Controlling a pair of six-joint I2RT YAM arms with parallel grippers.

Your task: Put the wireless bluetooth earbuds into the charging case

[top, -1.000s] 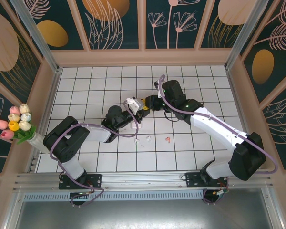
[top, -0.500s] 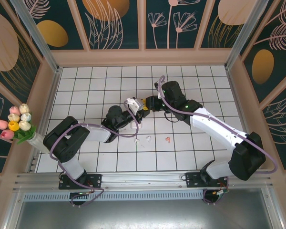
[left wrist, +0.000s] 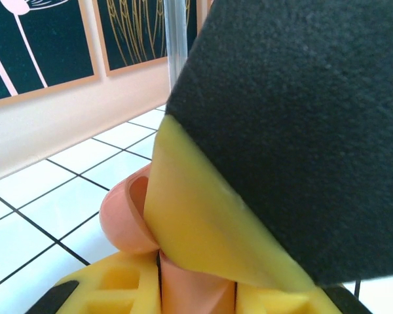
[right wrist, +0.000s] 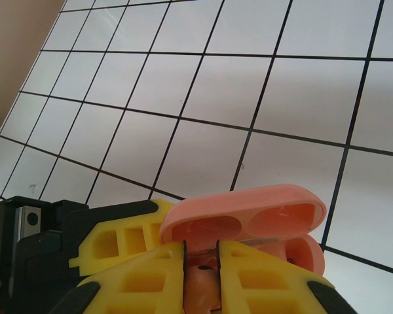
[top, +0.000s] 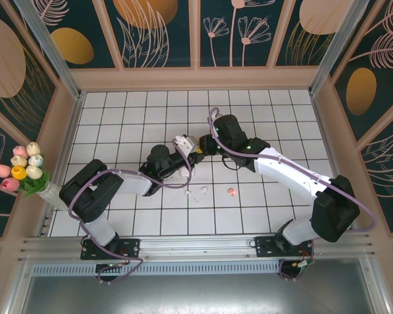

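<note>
Left gripper clamped on open pink case, mid-frame. Right gripper nearly closed, pinching pink earbud just behind the case, bottom centre.

White-tiled table; tulip bunch at its left edge; floral wall panels behind.

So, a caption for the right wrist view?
Right gripper, fingers a narrow gap apart, at the open pink case over white tiled table.
</note>
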